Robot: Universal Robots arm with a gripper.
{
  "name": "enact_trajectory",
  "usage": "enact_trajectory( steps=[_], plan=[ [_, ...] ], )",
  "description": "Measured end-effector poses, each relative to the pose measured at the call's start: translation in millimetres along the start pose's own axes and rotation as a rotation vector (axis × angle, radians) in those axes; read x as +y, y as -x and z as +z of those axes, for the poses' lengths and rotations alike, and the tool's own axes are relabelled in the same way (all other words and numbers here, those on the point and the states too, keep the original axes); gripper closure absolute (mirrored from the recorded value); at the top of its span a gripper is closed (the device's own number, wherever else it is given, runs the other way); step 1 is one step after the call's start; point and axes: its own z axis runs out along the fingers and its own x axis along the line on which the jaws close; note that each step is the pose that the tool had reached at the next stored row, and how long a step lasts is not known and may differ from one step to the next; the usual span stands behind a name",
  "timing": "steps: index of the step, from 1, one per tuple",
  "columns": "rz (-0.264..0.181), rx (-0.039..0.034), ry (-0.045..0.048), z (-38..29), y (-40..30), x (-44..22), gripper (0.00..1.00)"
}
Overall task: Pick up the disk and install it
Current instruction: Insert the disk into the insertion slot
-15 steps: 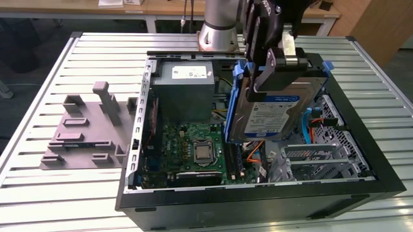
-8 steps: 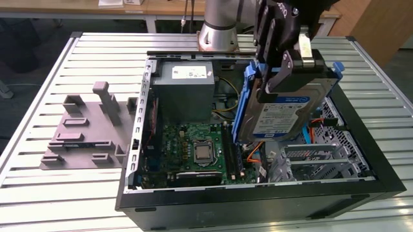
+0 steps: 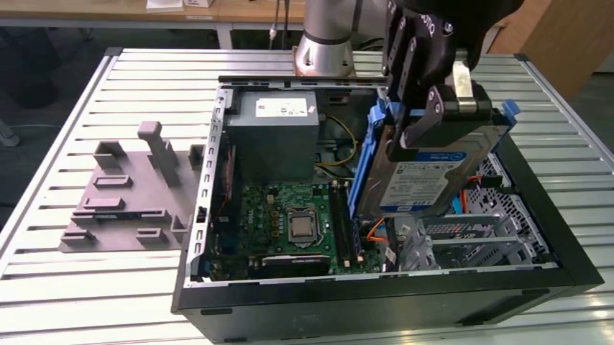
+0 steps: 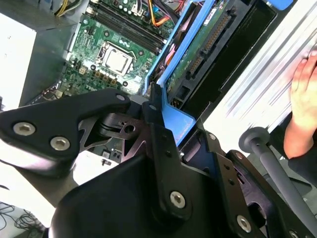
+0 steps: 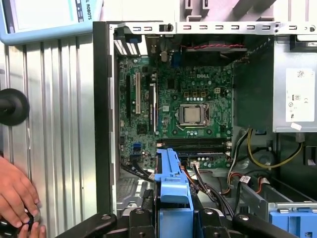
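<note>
While the hand [image 3: 444, 113] clamps the disk [image 3: 430, 181], tilted, over the open computer case [image 3: 384, 305].

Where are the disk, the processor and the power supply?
disk [image 3: 419, 183]: exterior view, on its white label.
processor [image 3: 301, 225]: exterior view, on its metal lid.
power supply [image 3: 273, 147]: exterior view, on its grey face.
</note>
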Motion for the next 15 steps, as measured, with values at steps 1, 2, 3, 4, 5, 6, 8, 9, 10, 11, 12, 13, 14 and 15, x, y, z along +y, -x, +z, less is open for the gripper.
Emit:
enact_trajectory(
  steps=[1,2,3,4,5,6,8,9,10,11,12,13,14,15],
  plan=[
    [0.005,0.0003,0.0000,0.3,0.0,-0.3,0.64],
    [0.011,0.0004,-0.0001,0.8,0.0,-0.5,0.64],
    [0.015,0.0005,-0.0001,1.4,-0.2,-0.7,0.64],
    [0.017,0.0009,-0.0001,1.8,-0.8,-1.2,0.64],
    [0.017,0.0008,-0.0001,2.4,-1.6,-1.9,0.64],
    [0.017,0.0007,-0.0002,2.9,-2.3,-2.9,0.64],
    [0.018,0.0005,-0.0002,3.9,-3.2,-6.9,0.64],
    [0.017,0.0006,-0.0002,4.3,-3.4,-9.6,0.64],
    [0.017,0.0009,-0.0001,4.6,-3.4,-12.6,0.64],
    [0.017,0.0008,-0.0002,5.0,-3.5,-15.7,0.64],
    [0.017,0.0008,-0.0002,5.4,-3.5,-18.7,0.64],
    [0.018,0.0008,-0.0001,5.7,-3.5,-21.7,0.64],
    [0.018,0.0010,-0.0002,5.9,-3.5,-24.9,0.64],
    [0.017,0.0009,-0.0001,6.1,-3.5,-27.3,0.64]
  ],
)
